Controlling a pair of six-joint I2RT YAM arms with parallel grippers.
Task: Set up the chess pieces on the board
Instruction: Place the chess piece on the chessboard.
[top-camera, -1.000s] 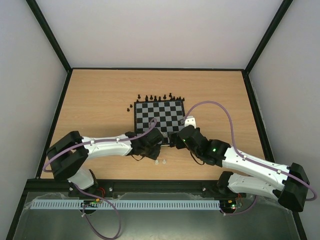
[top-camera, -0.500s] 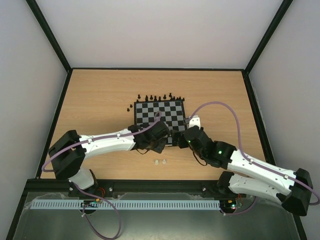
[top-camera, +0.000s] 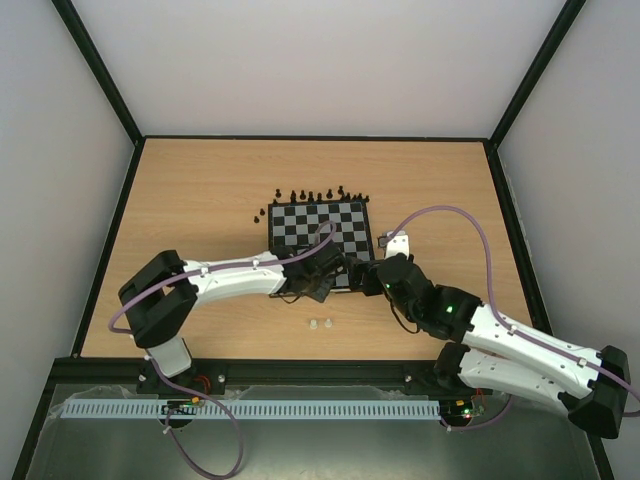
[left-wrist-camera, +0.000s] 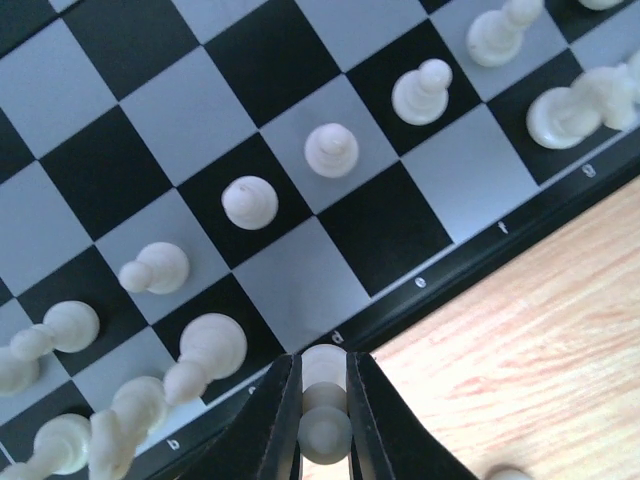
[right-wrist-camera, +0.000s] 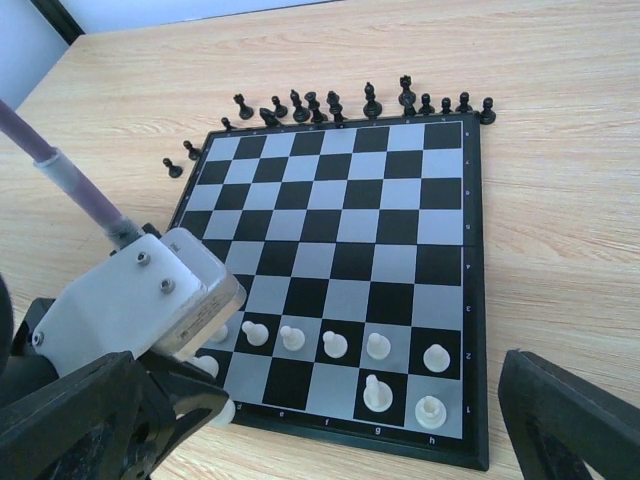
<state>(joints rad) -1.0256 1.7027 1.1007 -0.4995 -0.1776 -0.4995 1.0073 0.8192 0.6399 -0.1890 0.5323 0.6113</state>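
The counter (top-camera: 200, 200) is pale wood with a dark rim. The board (top-camera: 320, 225) lies flat on it, a little beyond the middle and square to the edges. Black pieces (top-camera: 320, 194) stand on the bare wood in a loose row just beside the board's far edge, and two more stand off its far-left corner. Two white pieces (top-camera: 319, 324) sit side by side on the wood near the counter's near edge, apart from the board.
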